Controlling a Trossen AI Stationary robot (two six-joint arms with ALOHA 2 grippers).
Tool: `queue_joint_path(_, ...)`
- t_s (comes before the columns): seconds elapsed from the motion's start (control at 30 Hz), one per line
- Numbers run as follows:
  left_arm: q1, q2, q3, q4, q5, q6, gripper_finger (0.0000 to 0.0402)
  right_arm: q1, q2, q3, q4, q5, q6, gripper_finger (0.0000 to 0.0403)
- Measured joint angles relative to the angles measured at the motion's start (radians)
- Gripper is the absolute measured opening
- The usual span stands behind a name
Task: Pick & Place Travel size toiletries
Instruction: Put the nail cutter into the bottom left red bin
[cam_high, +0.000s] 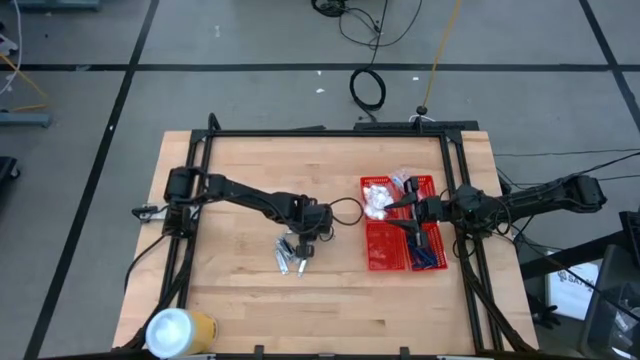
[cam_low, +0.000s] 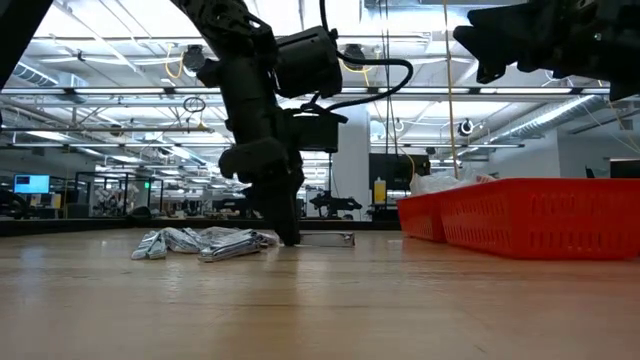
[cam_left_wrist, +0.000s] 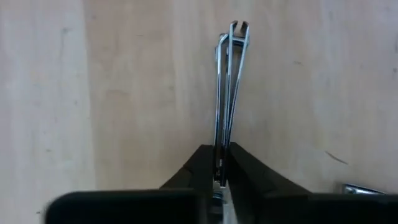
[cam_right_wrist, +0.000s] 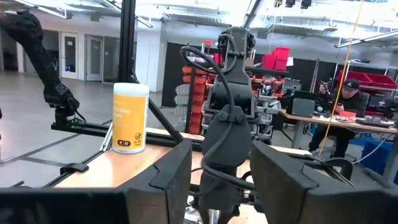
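Several silver-grey nail clippers (cam_high: 289, 256) lie in a heap (cam_low: 200, 242) on the wooden table, left of the red basket (cam_high: 385, 250). My left gripper (cam_high: 303, 243) stands over the heap's right end, pointing steeply down, shut on one thin silver nail clipper. The basket holds white packets (cam_high: 377, 196) and blue-handled items (cam_high: 425, 256). My right gripper (cam_right_wrist: 221, 186) hovers above the basket (cam_low: 540, 215), open, with nothing between its fingers. My left gripper pinches the silver nail clipper's near end (cam_left_wrist: 220, 163) between its two fingers, and the clipper shows edge-on. The fingers come from above, slanting steeply down, and the clipper runs on ahead of them. In the low view its free end (cam_low: 330, 239) lies low along the table.
A large white-and-yellow canister of wipes stands at the table's near left corner. Another silver piece (cam_left_wrist: 359, 188) lies beside my left fingers. A black frame (cam_high: 330, 133) rims the table. Bare wood stretches between the heap and the basket.
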Motion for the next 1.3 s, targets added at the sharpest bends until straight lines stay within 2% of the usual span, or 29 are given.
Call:
queue_joint_path(0.07,0.006,0.002,0.000,0.000,-0.011,0.001,0.0011,0.000,0.000,0.000,0.000,0.000,0.000,0.0150)
queue_joint_path(0.27,0.003,-0.019,-0.003,-0.004,-0.032,0.030,0.0007,0.000,0.000,0.001,-0.019,0.001,0.000,0.0146)
queue_joint_path(0.37,0.001,-0.075,-0.009,-0.026,-0.043,0.050,0.0009,0.000,0.000,0.001,-0.035,0.012,-0.003,0.0144)
queue_joint_path(0.47,0.006,-0.159,-0.005,0.023,-0.058,0.082,0.0006,0.000,0.000,0.001,-0.049,0.070,-0.016,0.0143)
queue_joint_path(0.57,0.023,-0.227,-0.036,0.170,-0.017,0.129,0.0006,0.000,0.000,0.002,-0.076,0.140,-0.034,0.0143)
queue_joint_path(0.73,0.073,-0.284,-0.164,0.622,0.157,0.195,0.0005,-0.001,0.000,0.002,-0.120,0.240,-0.062,0.0142)
queue_joint_path(0.9,0.116,-0.254,-0.243,1.031,0.172,0.144,0.0005,-0.002,0.010,0.002,-0.110,0.284,-0.078,0.0142)
queue_joint_path(1.03,0.117,-0.217,-0.234,1.139,0.192,0.141,0.0008,-0.002,0.053,0.002,-0.057,0.283,-0.070,0.0152)
queue_joint_path(1.3,0.118,-0.147,-0.187,1.155,0.196,0.105,0.0009,-0.002,0.217,0.002,0.175,0.280,-0.068,0.0203)
